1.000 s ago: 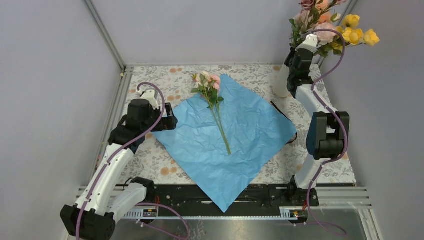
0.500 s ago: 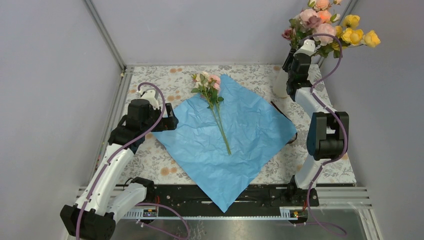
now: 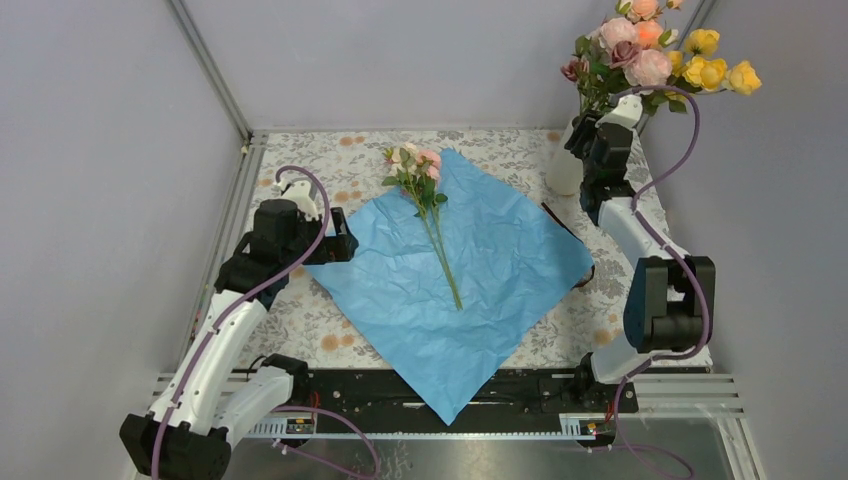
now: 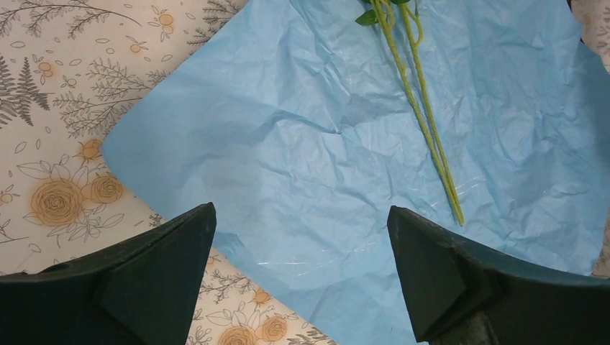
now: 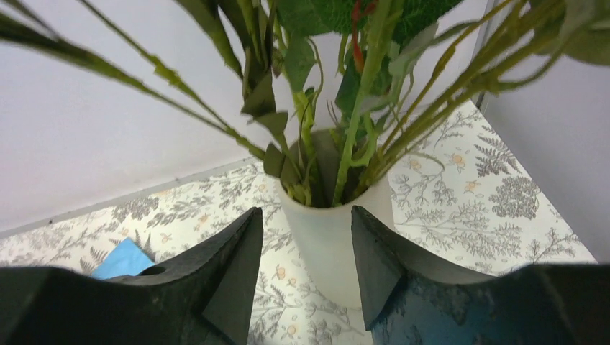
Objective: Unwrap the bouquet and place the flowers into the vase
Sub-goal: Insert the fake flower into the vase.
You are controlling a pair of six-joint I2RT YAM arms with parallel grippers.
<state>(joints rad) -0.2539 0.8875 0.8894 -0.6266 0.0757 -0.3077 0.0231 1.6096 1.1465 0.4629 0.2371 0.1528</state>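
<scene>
- Vase [image 3: 563,168] stands at the far right corner of the bench [image 3: 290,325] and holds most of the flowers [image 3: 650,55].
- Right tool [image 5: 306,244] hovers just in front of the vase, fingers parted, gripping nothing.
- One spray [image 3: 428,200] lies on the spread blue paper [image 3: 480,290], mid-bench.
- Left tool [image 4: 302,266] is released wide over the paper's left corner.
- Walls crowd the vase on two sides.
- Versus a second ago: right tool sits lower, blooms have settled upright, right elbow has swung outward.
</scene>
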